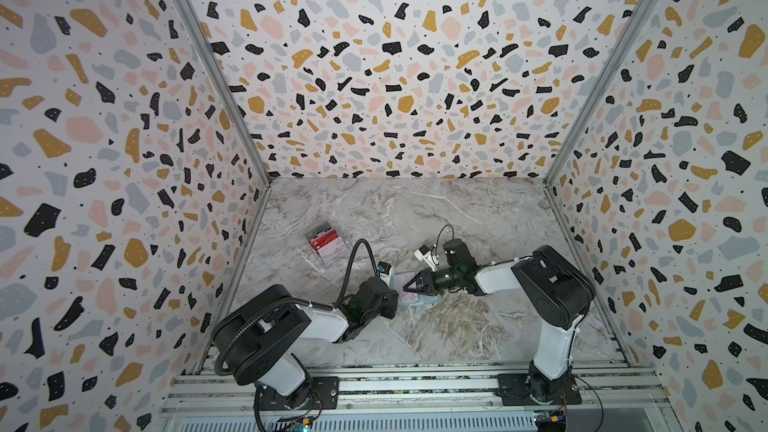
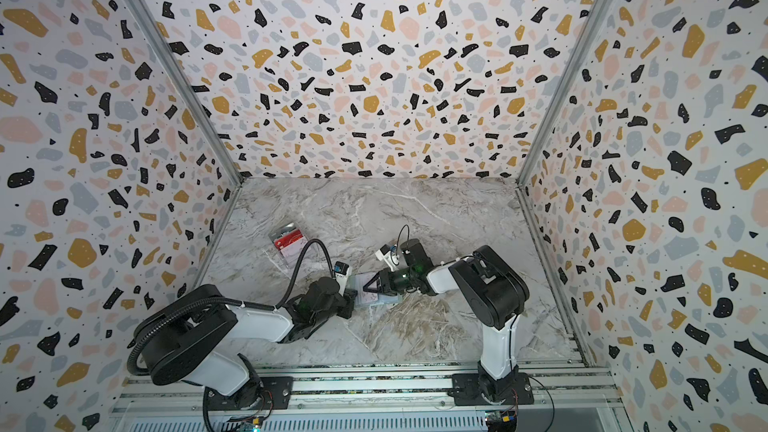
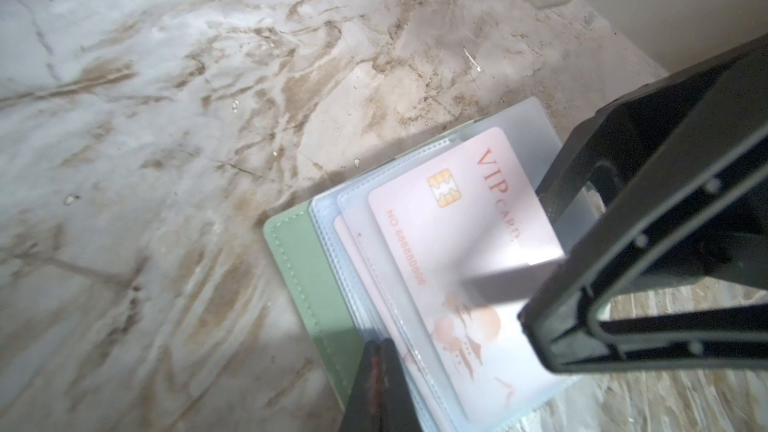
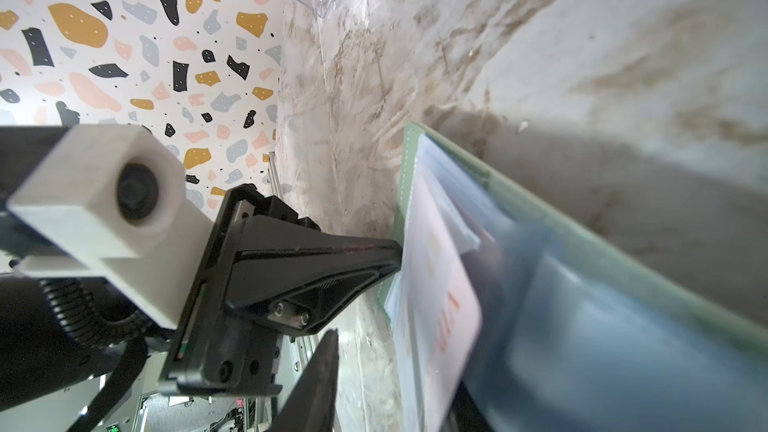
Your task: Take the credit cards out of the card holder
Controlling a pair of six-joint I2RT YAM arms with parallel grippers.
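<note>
Closed left claw [image 4: 397, 257] is pinning the holder [image 3: 291, 251]; right claw [image 3: 538, 253], grip unclear, is working at the card [image 3: 449, 251], which is best pulled straight along its sleeve.

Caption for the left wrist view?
Shut left gripper rests on the open card holder; right gripper reaches over its white-pink VIP card.

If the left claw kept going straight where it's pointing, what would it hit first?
The card holder: the left claw, shut, looks pressed tip-first against its clear sleeves, pink card just beyond.
</note>
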